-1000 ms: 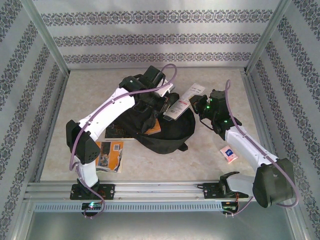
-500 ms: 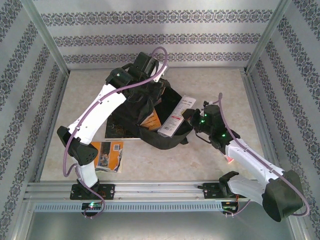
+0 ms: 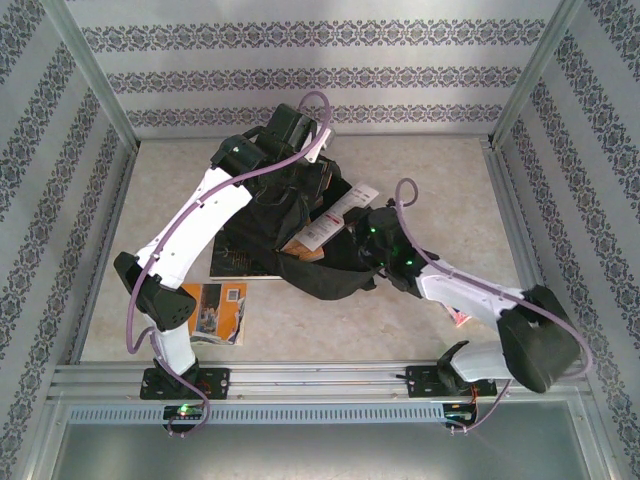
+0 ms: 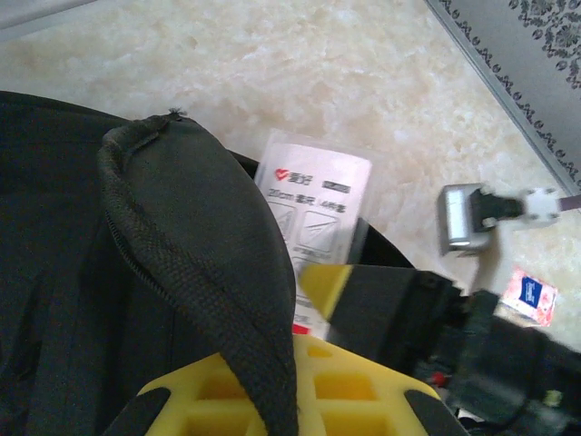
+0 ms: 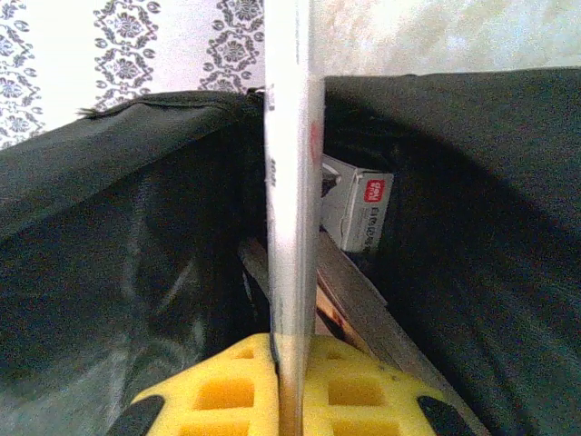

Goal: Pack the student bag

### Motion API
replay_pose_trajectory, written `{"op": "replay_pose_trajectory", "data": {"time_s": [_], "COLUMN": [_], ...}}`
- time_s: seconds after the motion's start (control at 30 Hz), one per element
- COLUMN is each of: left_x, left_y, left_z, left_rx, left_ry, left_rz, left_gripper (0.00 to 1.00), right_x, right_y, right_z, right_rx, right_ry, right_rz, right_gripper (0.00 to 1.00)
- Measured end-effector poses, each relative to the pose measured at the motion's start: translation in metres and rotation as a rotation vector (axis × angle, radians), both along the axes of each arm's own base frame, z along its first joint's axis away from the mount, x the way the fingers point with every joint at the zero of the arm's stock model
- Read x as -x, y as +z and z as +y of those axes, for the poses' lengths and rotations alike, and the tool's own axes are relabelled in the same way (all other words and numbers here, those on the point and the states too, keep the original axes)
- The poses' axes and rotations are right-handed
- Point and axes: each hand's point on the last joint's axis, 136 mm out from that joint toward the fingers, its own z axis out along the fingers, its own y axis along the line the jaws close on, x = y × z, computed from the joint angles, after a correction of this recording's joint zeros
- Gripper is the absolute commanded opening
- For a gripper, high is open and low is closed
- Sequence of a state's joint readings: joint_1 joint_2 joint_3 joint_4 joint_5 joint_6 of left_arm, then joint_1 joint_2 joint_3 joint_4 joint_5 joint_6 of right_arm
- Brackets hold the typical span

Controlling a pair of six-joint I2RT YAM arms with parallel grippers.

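The black student bag (image 3: 330,275) lies mid-table with its mouth held open. My left gripper (image 3: 298,192) is shut on the bag's woven rim (image 4: 195,263), which runs between its yellow pads (image 4: 363,391). My right gripper (image 3: 352,228) is shut on a flat white package (image 3: 330,215) and holds it edge-on (image 5: 290,182) in the bag's opening. Inside the bag (image 5: 109,236) lie a small white box with a red label (image 5: 363,213) and a book's edge (image 5: 372,313). The left wrist view shows the package's printed face (image 4: 313,195) and a right fingertip (image 4: 327,283) beside it.
An orange booklet (image 3: 215,310) and a dark book (image 3: 240,262) lie left of the bag, under the left arm. A small pink card (image 3: 458,318) lies near the right forearm and shows again (image 4: 531,295) in the left wrist view. Patterned walls enclose the table.
My right gripper has carried the white package leftward over the bag's opening. The left gripper lifted the bag's rim up and back, then held still.
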State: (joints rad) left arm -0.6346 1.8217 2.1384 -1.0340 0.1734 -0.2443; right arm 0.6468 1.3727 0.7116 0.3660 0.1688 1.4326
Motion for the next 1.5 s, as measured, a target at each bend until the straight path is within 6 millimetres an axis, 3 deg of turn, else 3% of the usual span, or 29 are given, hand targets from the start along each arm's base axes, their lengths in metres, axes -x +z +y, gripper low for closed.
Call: {"op": "replay_pose_trajectory", "data": {"time_s": [0.27, 0.4, 0.5, 0.63, 0.7, 0.87, 1.03, 1.17, 1.27, 1.37, 1.43, 1.5], "left_x": [-0.018, -0.031, -0.038, -0.047, -0.051, -0.056, -0.055, -0.052, -0.047, -0.041, -0.037, -0.035], "left_y": [0.010, 0.013, 0.014, 0.013, 0.011, -0.002, -0.016, -0.034, -0.057, -0.074, -0.080, -0.081], "left_z": [-0.007, -0.007, 0.001, 0.014, 0.016, 0.015, 0.014, 0.010, 0.005, 0.002, -0.001, -0.005], "left_rx": [0.063, 0.109, 0.120, 0.123, 0.131, 0.148, 0.156, 0.167, 0.187, 0.212, 0.241, 0.271], "left_ry": [0.042, 0.065, 0.093, 0.125, 0.130, 0.120, 0.108, 0.090, 0.080, 0.076, 0.071, 0.060], "left_rz": [0.006, 0.018, 0.021, 0.025, 0.026, 0.046, 0.071, 0.102, 0.155, 0.196, 0.216, 0.222], "left_gripper": [0.00, 0.00, 0.00, 0.00, 0.00, 0.00, 0.00, 0.00, 0.00, 0.00, 0.00, 0.00], "right_x": [-0.023, -0.046, -0.052, -0.050, -0.050, -0.034, -0.003, 0.028, 0.050, 0.062, 0.068, 0.073], "right_y": [0.000, 0.008, 0.004, 0.000, 0.000, 0.017, 0.045, 0.068, 0.082, 0.088, 0.083, 0.068], "right_z": [0.064, 0.099, 0.115, 0.114, 0.108, 0.089, 0.072, 0.054, 0.027, -0.018, -0.054, -0.092], "right_rx": [-0.048, -0.079, -0.074, -0.020, 0.031, 0.190, 0.360, 0.451, 0.494, 0.535, 0.581, 0.628], "right_ry": [0.015, 0.056, 0.104, 0.172, 0.207, 0.330, 0.463, 0.547, 0.554, 0.484, 0.403, 0.314], "right_rz": [-0.055, -0.091, -0.094, -0.090, -0.092, -0.117, -0.195, -0.262, -0.269, -0.214, -0.136, -0.021], "right_gripper": [0.18, 0.50, 0.66, 0.73, 0.80, 0.79, 0.77, 0.69, 0.69, 0.71, 0.74, 0.85]}}
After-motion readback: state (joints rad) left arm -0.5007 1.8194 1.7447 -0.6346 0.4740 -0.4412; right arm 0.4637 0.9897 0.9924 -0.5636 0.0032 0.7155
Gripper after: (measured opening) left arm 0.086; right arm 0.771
